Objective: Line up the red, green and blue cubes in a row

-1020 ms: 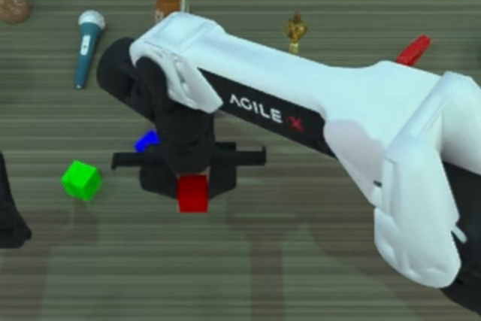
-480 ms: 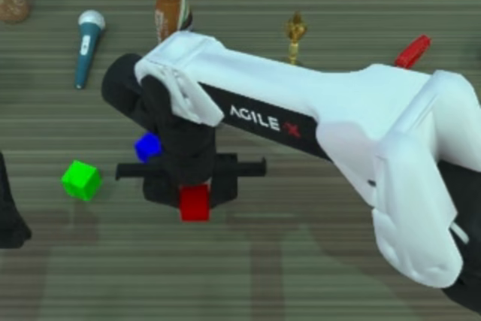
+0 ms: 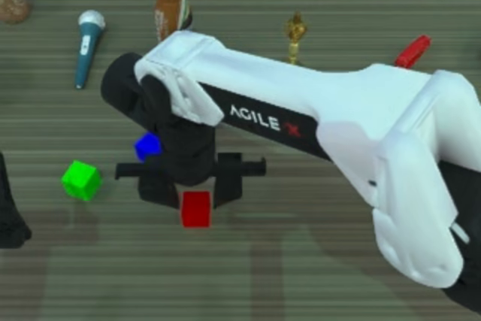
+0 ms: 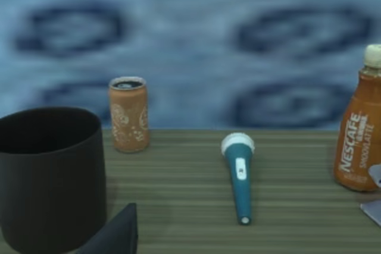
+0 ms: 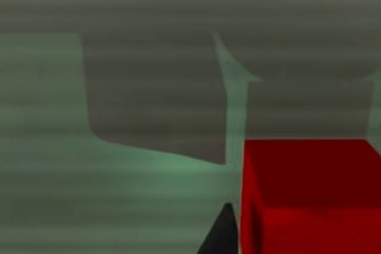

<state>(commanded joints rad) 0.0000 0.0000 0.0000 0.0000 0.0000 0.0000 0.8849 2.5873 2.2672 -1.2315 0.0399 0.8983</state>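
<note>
The right gripper (image 3: 194, 189) is positioned over the bench (image 3: 301, 261) centre-left, with the small bright red matte cube (image 3: 195, 209) seen at its front edge; whether the cube is clamped cannot be told. The deep blue cube (image 3: 147, 146) is partly hidden just behind the gripper. The bright green cube (image 3: 81, 180) sits well left. The left arm (image 3: 9, 216) is parked at the left edge.
</note>
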